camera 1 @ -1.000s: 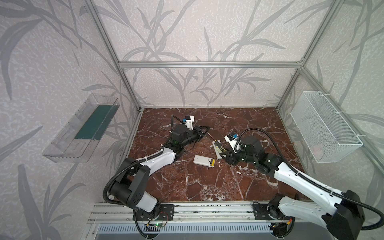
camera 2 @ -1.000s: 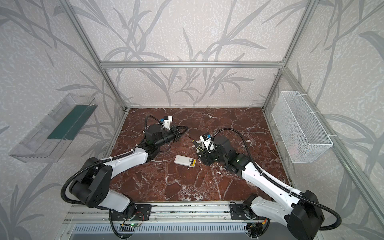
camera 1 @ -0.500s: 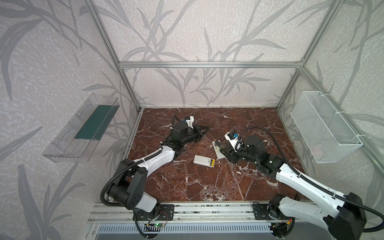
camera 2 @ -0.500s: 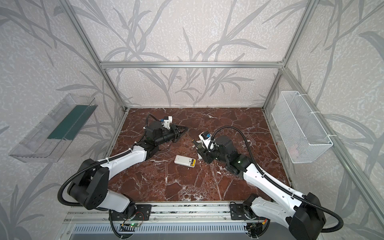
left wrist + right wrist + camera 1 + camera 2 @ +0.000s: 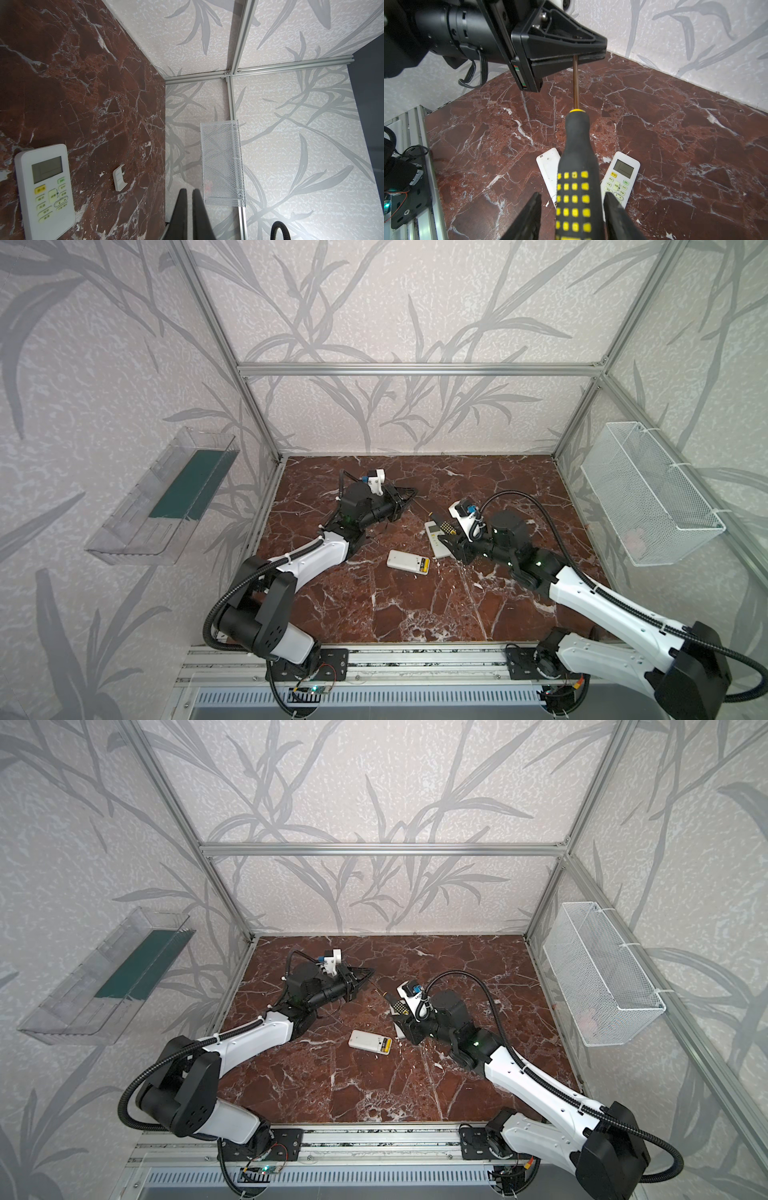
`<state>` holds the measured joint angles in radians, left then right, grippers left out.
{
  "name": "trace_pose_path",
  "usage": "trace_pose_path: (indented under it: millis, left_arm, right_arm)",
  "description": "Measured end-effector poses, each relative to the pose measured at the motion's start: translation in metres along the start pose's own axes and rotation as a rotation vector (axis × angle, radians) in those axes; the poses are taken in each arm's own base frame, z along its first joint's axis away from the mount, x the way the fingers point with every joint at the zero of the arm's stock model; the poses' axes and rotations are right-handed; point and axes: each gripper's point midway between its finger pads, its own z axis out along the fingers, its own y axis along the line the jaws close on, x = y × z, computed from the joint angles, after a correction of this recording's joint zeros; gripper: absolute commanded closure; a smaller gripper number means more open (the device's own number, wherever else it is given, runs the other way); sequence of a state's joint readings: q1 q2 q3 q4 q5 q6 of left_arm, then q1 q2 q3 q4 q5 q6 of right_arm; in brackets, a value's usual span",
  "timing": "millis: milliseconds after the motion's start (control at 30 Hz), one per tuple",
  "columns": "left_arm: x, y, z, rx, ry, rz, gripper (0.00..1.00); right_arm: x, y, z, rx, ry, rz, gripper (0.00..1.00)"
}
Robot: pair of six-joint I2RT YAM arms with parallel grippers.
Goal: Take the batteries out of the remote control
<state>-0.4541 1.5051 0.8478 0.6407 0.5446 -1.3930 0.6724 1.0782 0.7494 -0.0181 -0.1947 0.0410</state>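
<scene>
Left gripper [image 5: 600,53] pinches the screwdriver [image 5: 577,145] shaft; my right gripper [image 5: 572,195], spread, straddles its handle. Likely a tool handover: next, close squarely on the handle.

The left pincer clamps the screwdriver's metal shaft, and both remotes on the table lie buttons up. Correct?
Not quite. In the right wrist view only the remote with a display lies buttons up; the plain remote lies back up. The left pincer does clamp the screwdriver shaft.
</scene>
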Motion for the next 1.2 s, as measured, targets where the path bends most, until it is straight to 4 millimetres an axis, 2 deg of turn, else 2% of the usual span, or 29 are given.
trace_pose_path:
  millis: [267, 400, 533, 733, 800, 833, 967, 1033, 1133, 1200]
  left_arm:
    - [-0.001, 0.0, -0.001, 0.003, -0.001, 0.001, 1.0]
    - [-0.001, 0.0, -0.001, 0.002, 0.0, 0.001, 1.0]
    - [-0.001, 0.002, -0.001, 0.0, 0.002, -0.006, 1.0]
    - [-0.001, 0.002, -0.002, 0.005, 0.0, -0.009, 1.0]
    - [-0.003, 0.002, -0.003, 0.005, -0.004, -0.008, 1.0]
    - [-0.004, 0.003, -0.003, 0.004, -0.005, -0.007, 0.94]
    - [-0.009, 0.007, -0.006, -0.004, -0.006, 0.009, 0.52]
    - [-0.017, 0.011, -0.01, -0.013, -0.021, 0.018, 0.35]
    - [-0.034, 0.023, -0.018, -0.055, -0.05, 0.028, 0.21]
    - [-0.041, 0.035, -0.023, -0.106, -0.059, 0.038, 0.15]
  right_arm:
    - [-0.003, -0.002, -0.001, -0.004, -0.013, 0.002, 0.59]
    - [-0.005, 0.0, -0.001, -0.016, -0.02, 0.001, 0.66]
    - [-0.006, 0.002, -0.001, -0.025, -0.023, 0.001, 0.77]
    - [-0.006, 0.002, -0.001, -0.036, -0.025, -0.004, 1.0]
    - [-0.006, 0.002, -0.001, -0.035, -0.024, -0.009, 1.0]
    - [-0.006, 0.002, -0.001, -0.034, -0.022, -0.012, 1.0]
    - [0.003, 0.0, -0.001, -0.024, 0.012, -0.033, 1.0]
    - [0.01, -0.001, -0.003, -0.014, 0.044, -0.044, 1.0]
    - [0.019, -0.003, -0.01, 0.004, 0.08, -0.068, 1.0]
    - [0.02, -0.004, -0.017, 0.019, 0.089, -0.086, 1.0]
